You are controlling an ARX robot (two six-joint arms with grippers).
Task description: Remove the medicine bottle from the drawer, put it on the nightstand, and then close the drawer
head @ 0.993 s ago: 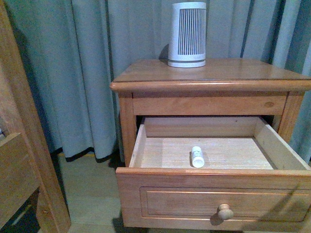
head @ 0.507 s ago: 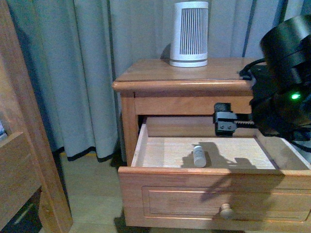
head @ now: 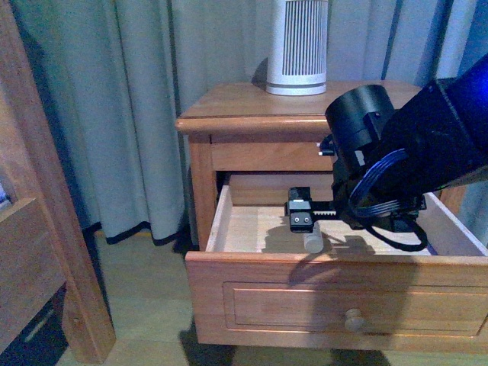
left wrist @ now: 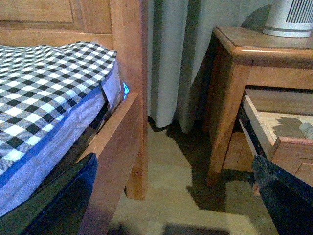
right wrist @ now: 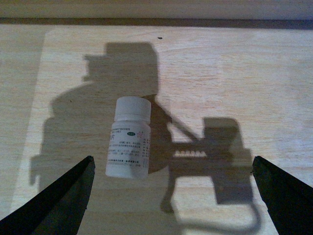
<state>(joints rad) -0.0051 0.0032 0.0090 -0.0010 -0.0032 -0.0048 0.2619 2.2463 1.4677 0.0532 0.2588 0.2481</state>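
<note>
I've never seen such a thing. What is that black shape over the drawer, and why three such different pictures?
That is the robot's right arm, one of two. The front picture comes from a camera on its body, the other two from cameras on its wrists. The arm reaches into the open drawer of the nightstand, on which a ribbed white cylinder stands. At its tip is the right end effector, a two-fingered clamp. The right wrist picture looks along it: the fingers are spread wide, and a small white medicine bottle lies on the drawer floor in front of them, not held. The left wrist picture shows the left end effector, also open and empty, facing a bed with a checked sheet.
</note>
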